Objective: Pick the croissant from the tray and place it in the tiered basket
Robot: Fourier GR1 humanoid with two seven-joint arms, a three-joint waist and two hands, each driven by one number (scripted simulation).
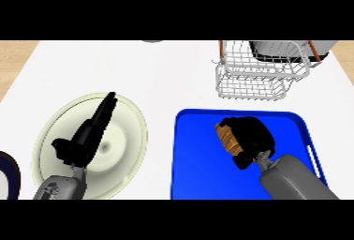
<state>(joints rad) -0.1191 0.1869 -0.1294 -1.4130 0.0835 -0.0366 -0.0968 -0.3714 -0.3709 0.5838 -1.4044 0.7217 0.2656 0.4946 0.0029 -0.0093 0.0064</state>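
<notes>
My right hand [250, 136] is curled over the croissant [227, 137], fingers wrapped round it; only its brown left end shows. It sits on the blue tray [200, 178], approx. mid-tray; can't tell if it has lifted clear. Long axis looks to run up-down in view, under my palm. Tiered basket [252, 77], white wire, lies straight ahead of this hand, just beyond the tray's far rim, so the carry is forward w/ slight lift over the wire edge, in my judgement. Left hand [86, 136] is off to the left: fingers straight, resting above the pale plate [128, 117], holding nothing. Table [104, 65] is white; light wood shows at its far corners.
</notes>
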